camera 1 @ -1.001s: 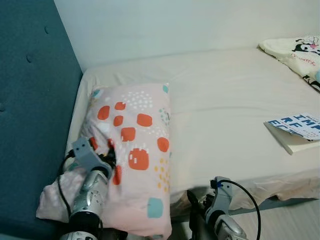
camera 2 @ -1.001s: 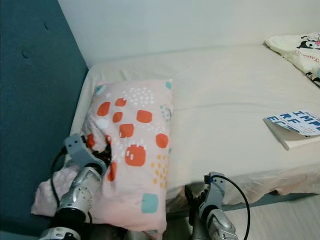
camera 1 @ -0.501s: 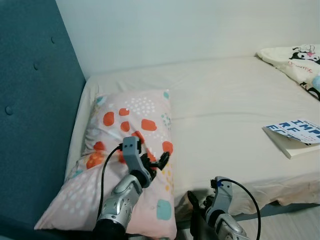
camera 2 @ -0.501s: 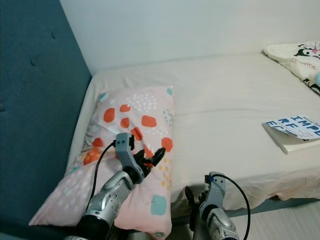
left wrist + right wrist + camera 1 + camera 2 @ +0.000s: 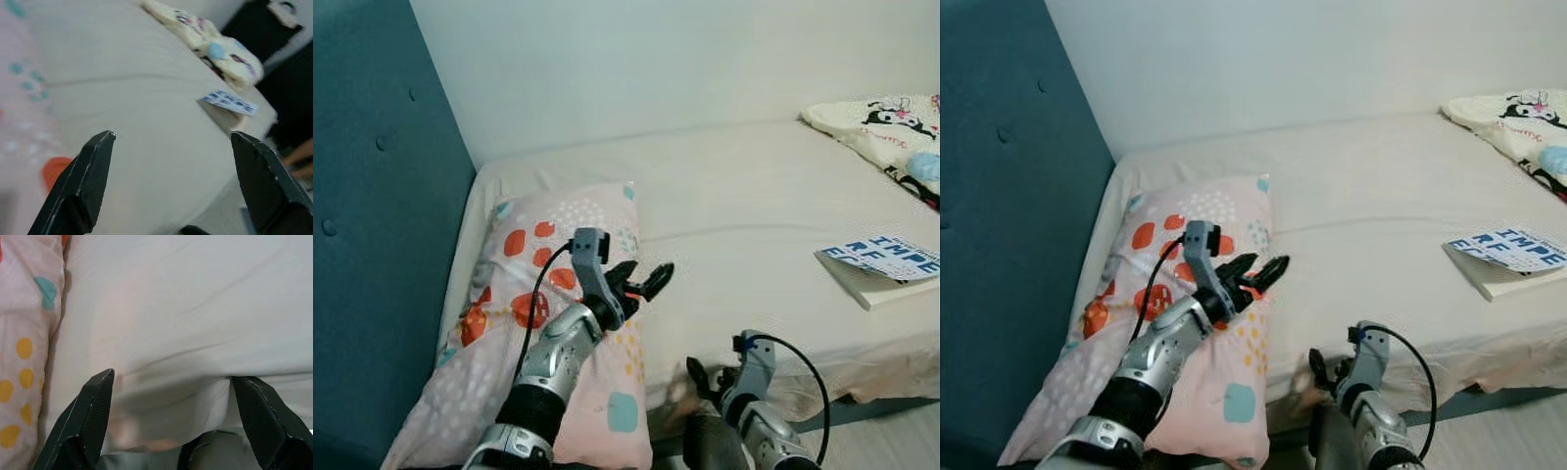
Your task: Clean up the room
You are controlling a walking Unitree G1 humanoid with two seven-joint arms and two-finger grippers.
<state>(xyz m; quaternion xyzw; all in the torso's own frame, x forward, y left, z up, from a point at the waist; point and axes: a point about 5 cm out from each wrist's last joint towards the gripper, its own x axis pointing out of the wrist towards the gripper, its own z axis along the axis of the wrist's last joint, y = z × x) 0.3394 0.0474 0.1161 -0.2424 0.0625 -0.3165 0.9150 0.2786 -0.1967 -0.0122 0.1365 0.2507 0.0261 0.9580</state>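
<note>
A pink pillow (image 5: 533, 294) with orange and teal spots lies lengthwise on the cream bed (image 5: 754, 196), against the teal headboard (image 5: 372, 245). My left gripper (image 5: 646, 276) hovers open just above the pillow's right edge, holding nothing. In the left wrist view its fingers (image 5: 88, 181) stand wide apart over the bare sheet. My right gripper (image 5: 705, 377) is low at the bed's front edge, open and empty. The right wrist view has its fingers (image 5: 93, 421) spread before the hanging sheet, with the pillow (image 5: 24, 333) beside it.
A book (image 5: 881, 266) with a blue and white cover lies near the bed's front right edge. A cream blanket with cartoon prints (image 5: 886, 122) is bunched at the far right. A white wall runs behind the bed. Light floor (image 5: 891, 441) lies in front.
My left gripper has come off the pillow's lower left part, risen and swung right over its right edge, now open. The pillow has settled flatter. The right arm has barely moved.
</note>
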